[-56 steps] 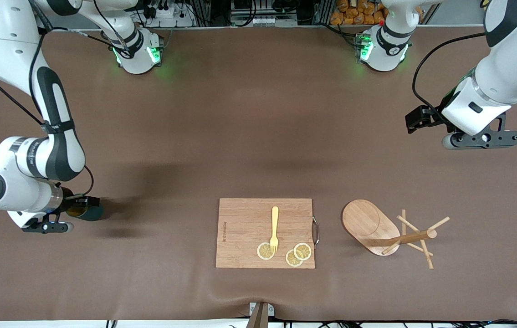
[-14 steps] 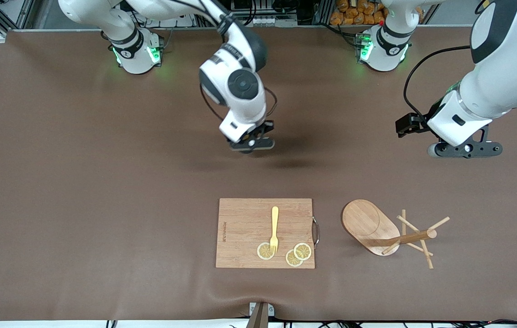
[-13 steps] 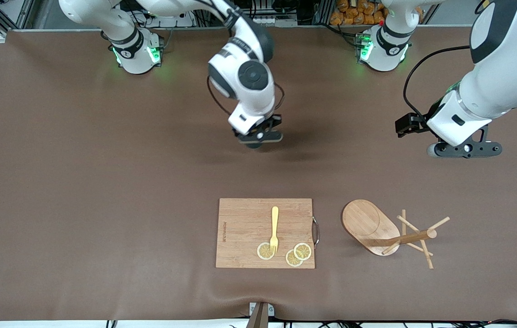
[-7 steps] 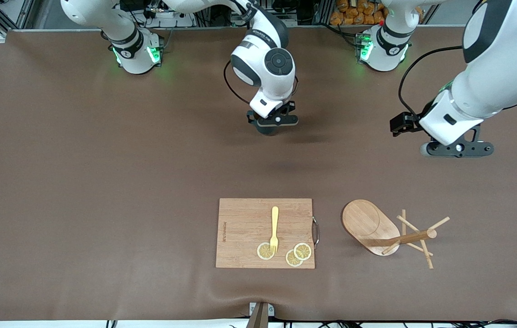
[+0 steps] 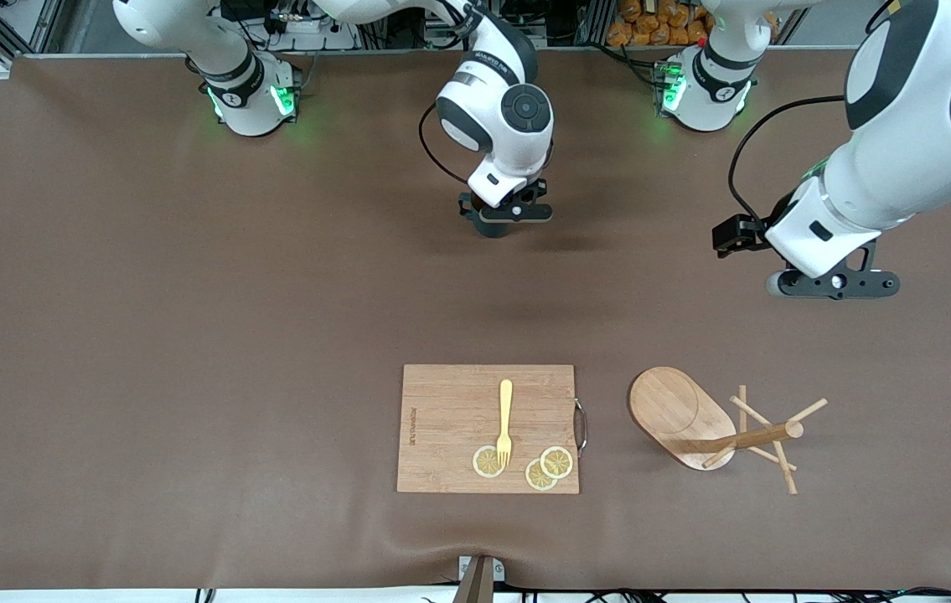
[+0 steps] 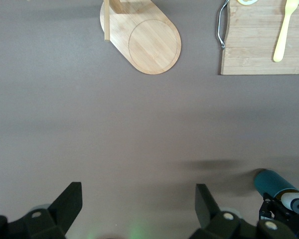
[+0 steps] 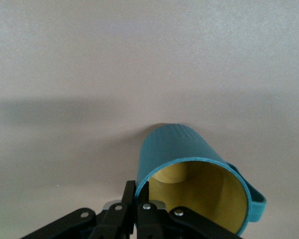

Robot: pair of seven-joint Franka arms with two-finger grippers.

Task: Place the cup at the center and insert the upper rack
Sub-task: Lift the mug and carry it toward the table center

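1. Front view: a brown mat is covering the whole table [image 5: 190,335], and it is buckling slightly at the edge nearest the camera. Above the table's top edge, cables, metal framing and a stack of orange packets are showing around the two arm bases, which are glowing green. The right gripper [image 5: 502,219] is hanging over the middle of the table, clamped on the cup [image 5: 492,228], of which only a dark sliver is showing under the wrist. The left gripper [image 5: 831,285] is hovering over bare mat toward the left arm's end of the table; this view is not showing its opening. The upper rack [image 5: 714,427] is lying on its side nearer the camera, its oval base tilted up and its pegs splaying out. Beside it, the cutting board [image 5: 488,427] is carrying a yellow fork [image 5: 505,419] and three lemon slices [image 5: 538,466].

2. Left wrist view: the left gripper [image 6: 134,219] is standing with its fingers [image 6: 65,209] wide apart over empty mat. The rack's base, the board's corner with its metal handle [image 6: 221,25], and the cup are all showing.

3. Right wrist view: the right gripper [image 7: 139,206] is pinching the cup's [image 7: 189,164] rim wall, one finger inside and one outside. The ribbed teal wall and yellowish inside are showing, with the cup's bottom seeming to meet the mat.
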